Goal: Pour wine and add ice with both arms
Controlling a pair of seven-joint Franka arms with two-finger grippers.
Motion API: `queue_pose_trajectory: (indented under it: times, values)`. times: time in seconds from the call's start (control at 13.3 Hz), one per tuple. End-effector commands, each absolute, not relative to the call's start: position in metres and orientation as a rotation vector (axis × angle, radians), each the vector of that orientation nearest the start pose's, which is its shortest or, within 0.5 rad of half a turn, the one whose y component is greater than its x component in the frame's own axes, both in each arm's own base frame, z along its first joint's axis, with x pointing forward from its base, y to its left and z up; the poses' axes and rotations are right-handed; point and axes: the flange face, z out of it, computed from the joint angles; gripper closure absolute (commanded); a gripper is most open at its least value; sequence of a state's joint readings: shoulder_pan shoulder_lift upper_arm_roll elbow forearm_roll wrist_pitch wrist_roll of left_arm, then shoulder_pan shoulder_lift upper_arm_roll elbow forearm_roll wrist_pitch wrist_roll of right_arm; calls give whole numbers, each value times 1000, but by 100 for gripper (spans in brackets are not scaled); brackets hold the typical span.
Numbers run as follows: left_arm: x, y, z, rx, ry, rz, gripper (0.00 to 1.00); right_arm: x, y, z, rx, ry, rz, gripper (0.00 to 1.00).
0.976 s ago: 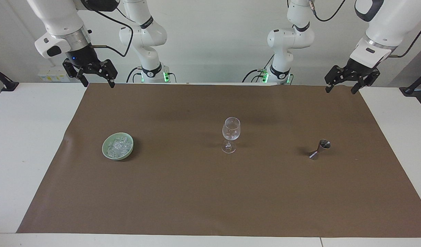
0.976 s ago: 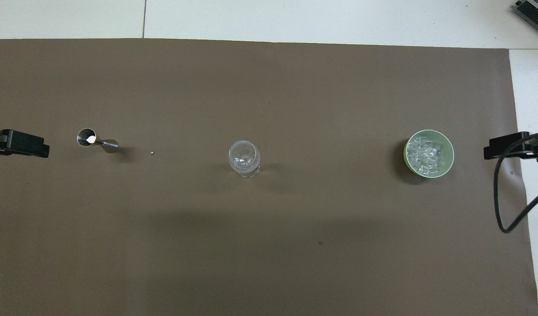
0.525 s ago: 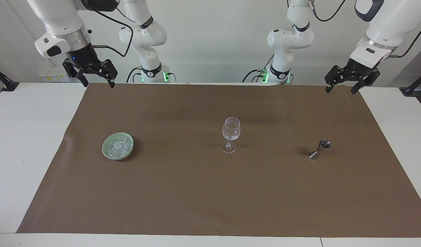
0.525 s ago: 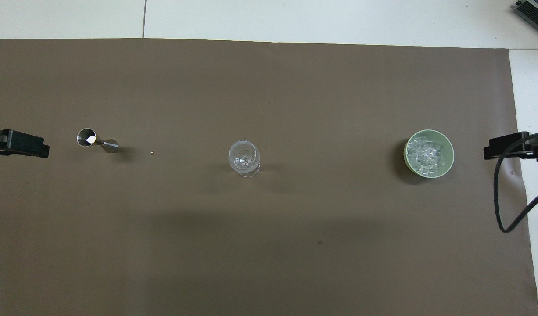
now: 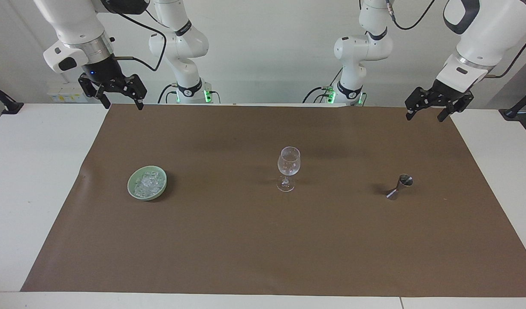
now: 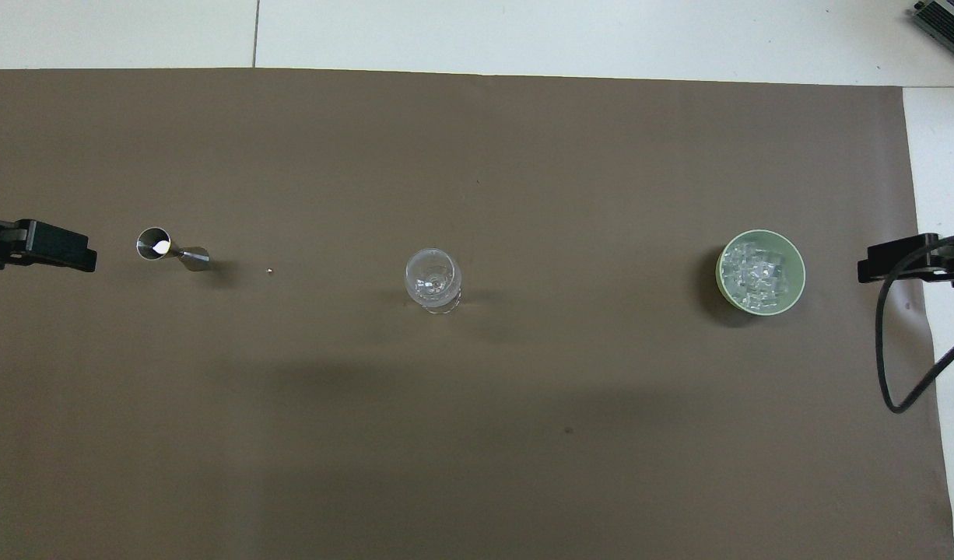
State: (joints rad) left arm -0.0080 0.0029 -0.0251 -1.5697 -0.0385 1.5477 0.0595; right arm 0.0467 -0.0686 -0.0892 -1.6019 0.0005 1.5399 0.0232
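A clear wine glass (image 5: 288, 168) stands upright mid-mat; it also shows in the overhead view (image 6: 433, 280). A steel jigger (image 5: 399, 186) (image 6: 171, 247) stands toward the left arm's end. A green bowl (image 5: 132, 192) (image 6: 796, 292) holding a heap of ice (image 5: 149, 183) (image 6: 753, 272) sits toward the right arm's end. My left gripper (image 5: 426, 114) is open and empty, up in the air over the mat's end by the jigger. My right gripper (image 5: 121, 101) is open and empty, raised over the mat's end by the bowl.
A brown mat (image 5: 263, 240) covers the white table (image 5: 27, 171). A tiny pale speck (image 6: 269, 271) lies on the mat between the jigger and the glass. A black cable (image 6: 885, 365) hangs from the right arm.
My left gripper has shifted a little toward the jigger's side of the mat. The right arm, glass, jigger and bowl have not moved.
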Motion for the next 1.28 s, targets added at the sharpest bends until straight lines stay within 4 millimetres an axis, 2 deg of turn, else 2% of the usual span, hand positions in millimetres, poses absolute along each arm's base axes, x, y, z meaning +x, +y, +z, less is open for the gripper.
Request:
queue_pose_trajectory:
  times: [0.0,0.23,0.53,0.75,0.83,0.98,1.13,1.2]
  values:
    - [593,-20,621,-3181,148,82,0,524,-23,644,-3113,125,-12,0]
    - [618,-16,606,-3185,136,86,0,524,-23,644,-3113,125,-12,0]
    - [649,1,578,-3195,33,89,0,524,-23,644,-3113,125,-12,0]
    - [656,13,568,-3249,-274,99,0,524,-23,644,-3113,125,-12,0]
    - [660,14,559,-3261,-362,119,0,524,-23,644,-3113,125,-12,0]
    - [663,34,552,-3290,-669,140,0,524,-23,644,-3113,125,-12,0]
    - [665,41,542,-3288,-851,168,0,524,-23,644,-3113,125,-12,0]
    - [667,51,536,-3282,-984,185,0,524,-23,644,-3113,125,-12,0]
